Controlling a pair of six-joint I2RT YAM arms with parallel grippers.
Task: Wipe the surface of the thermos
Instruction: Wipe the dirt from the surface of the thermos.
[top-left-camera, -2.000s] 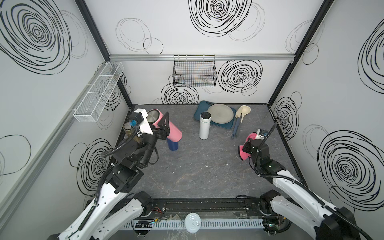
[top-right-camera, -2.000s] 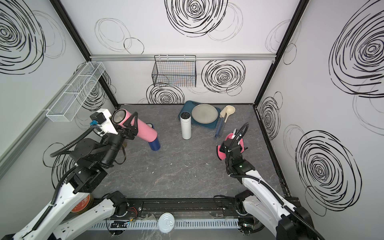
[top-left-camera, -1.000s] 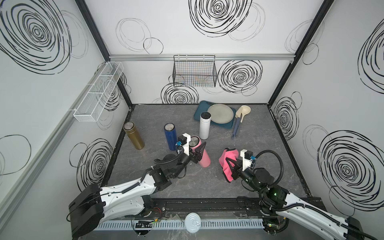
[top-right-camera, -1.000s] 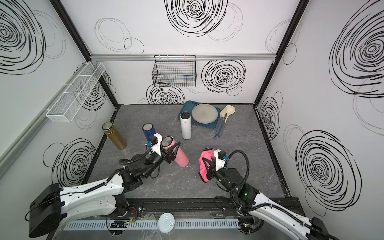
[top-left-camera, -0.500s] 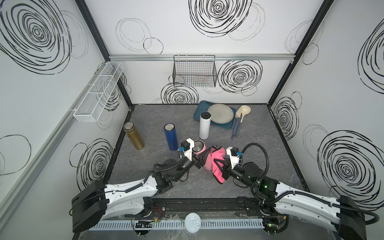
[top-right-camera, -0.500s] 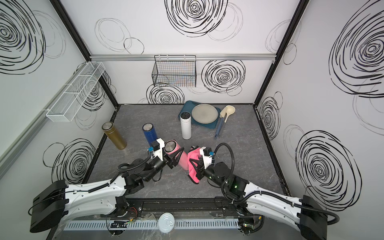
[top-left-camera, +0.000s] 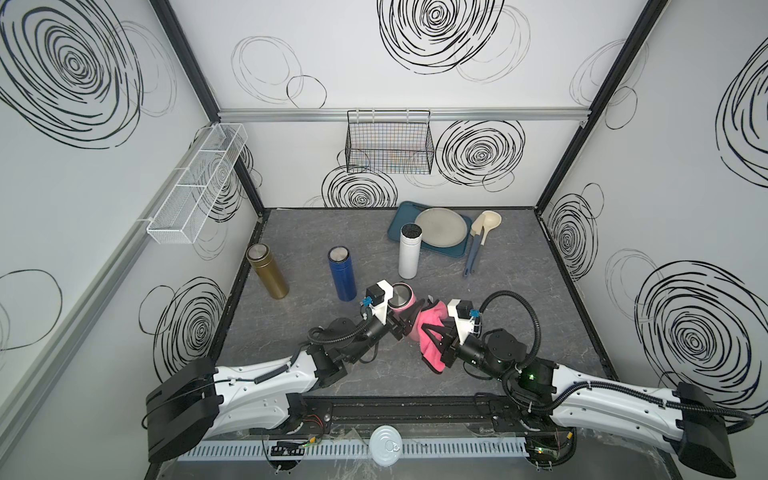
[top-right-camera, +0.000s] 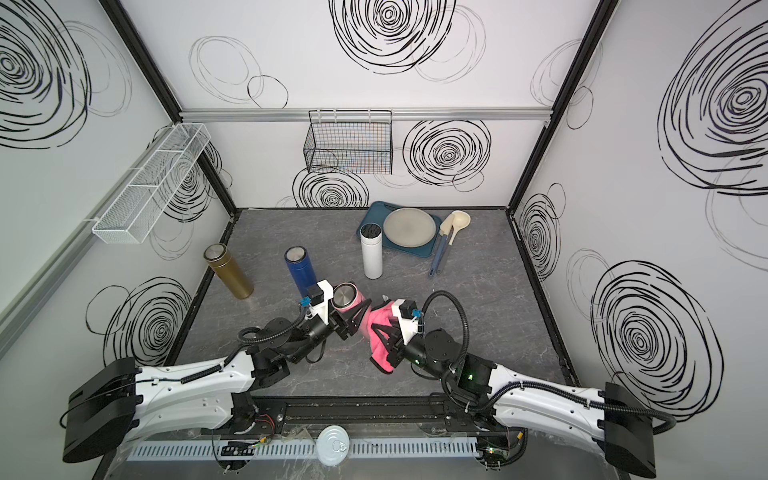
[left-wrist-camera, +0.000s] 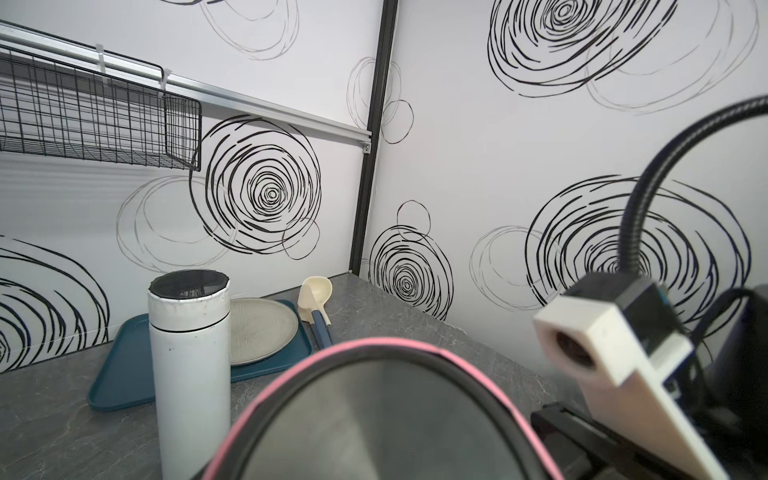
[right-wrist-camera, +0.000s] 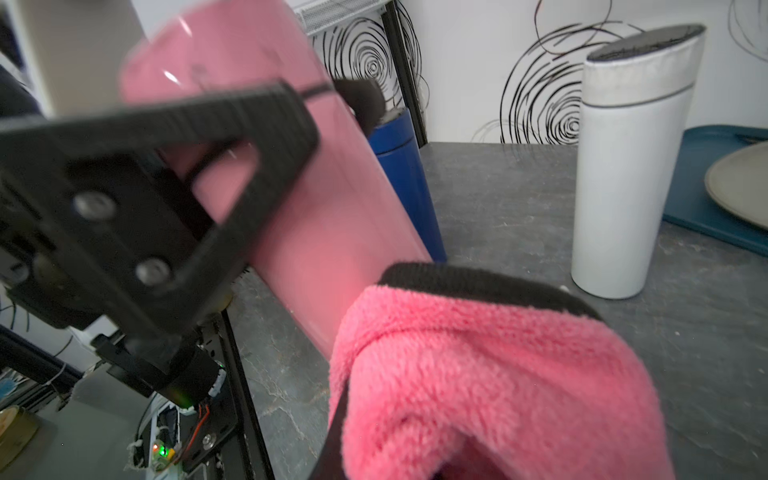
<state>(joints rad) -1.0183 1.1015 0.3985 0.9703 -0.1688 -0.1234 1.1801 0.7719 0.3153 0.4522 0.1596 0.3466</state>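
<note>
The thermos (right-wrist-camera: 332, 208) has a pink body and a grey metal lid. The cloth (right-wrist-camera: 478, 374) is also pink, of a stronger tone, with a black edge. 3 more bottles stand on the table (top-left-camera: 311, 241): the blue bottle (top-left-camera: 344, 278) and the gold bottle (top-left-camera: 270, 278), both with silver tops, and the white bottle (top-left-camera: 408, 257) with a black top. The tray (top-left-camera: 402, 214) is dark teal. The plate (top-left-camera: 441, 227) is grey-beige. The ladle (top-left-camera: 490, 218) is cream with a blue handle. The table is dark grey with pale veins, like marble. The walls (top-left-camera: 353, 54) are white with black spiral scribbles. The wire basket (top-left-camera: 388, 147) is black. The mesh shelf (top-left-camera: 197, 185) is white.
</note>
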